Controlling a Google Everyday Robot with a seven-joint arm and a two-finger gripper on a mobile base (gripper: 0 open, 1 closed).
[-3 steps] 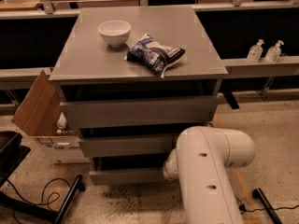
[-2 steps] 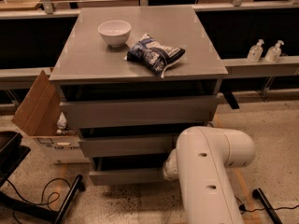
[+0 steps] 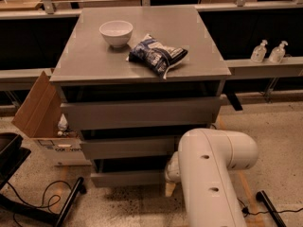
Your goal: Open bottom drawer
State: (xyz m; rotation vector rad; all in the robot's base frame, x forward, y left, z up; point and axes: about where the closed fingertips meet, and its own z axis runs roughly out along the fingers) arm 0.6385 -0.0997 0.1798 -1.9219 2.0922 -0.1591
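The grey cabinet (image 3: 142,63) has three flat, handleless drawer fronts. The bottom drawer (image 3: 127,178) is the lowest front, just above the floor, with a dark gap above it. Its inside is hidden. My white arm (image 3: 213,174) reaches down at the lower right. My gripper (image 3: 171,175) is at the right end of the bottom drawer front, mostly hidden behind the arm.
A white bowl (image 3: 116,32) and a blue snack bag (image 3: 157,55) lie on the cabinet top. An open cardboard box (image 3: 45,122) stands at the cabinet's left. Black cables and a stand (image 3: 42,205) lie on the floor. Two bottles (image 3: 268,51) sit on a ledge at right.
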